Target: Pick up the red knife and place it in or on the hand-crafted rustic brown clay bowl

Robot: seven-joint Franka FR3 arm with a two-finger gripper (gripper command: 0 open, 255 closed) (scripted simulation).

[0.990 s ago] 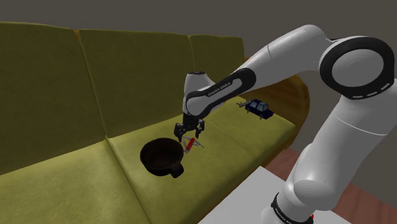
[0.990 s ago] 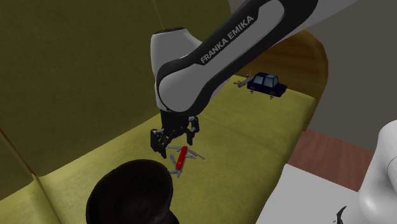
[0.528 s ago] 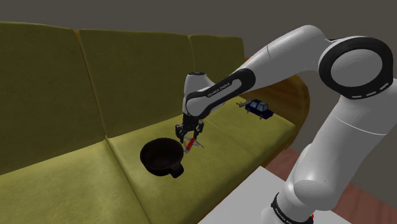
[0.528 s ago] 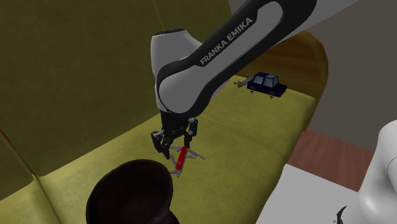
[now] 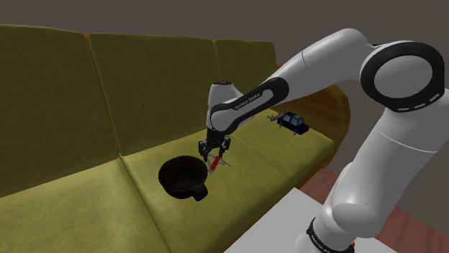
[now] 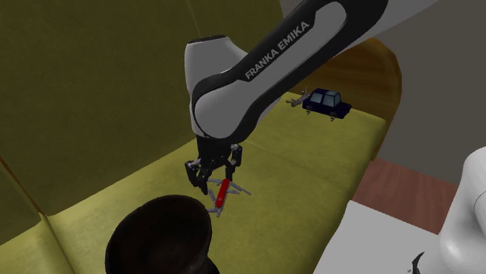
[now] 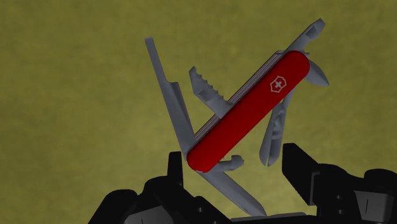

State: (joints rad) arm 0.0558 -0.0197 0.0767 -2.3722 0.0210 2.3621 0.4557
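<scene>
Setting: a long olive-green sofa with three back cushions against a plain grey wall. The seat cushion is a matte yellow-green, and everything stands on it. The sofa's far end is closed by a rounded brown wooden armrest. A reddish plank floor shows below that, beside the white stand.

Arm: the white arm reaches from the stand across the seat, its wrist pointing straight down near the middle of the cushion.

Tool: the gripper is low over the seat. In the wrist view the two black fingers stand either side of the near end of the red knife. One is against the long grey blade and the other is tight up to a folded-out tool. They look clamped across it.

Knife: a red pocket knife with a white cross badge and grey blades fanned out on both sides. It is down at the cushion, just beside the rim of the bowl and outside it.

Bowl: very dark brown, round and deep, sitting upright on the seat. It is on the shoulder view's left of the gripper.

Other: a small dark blue toy car is further along the seat near the armrest, well apart from the knife. A small grey object lies just beside it, too small to identify.
</scene>
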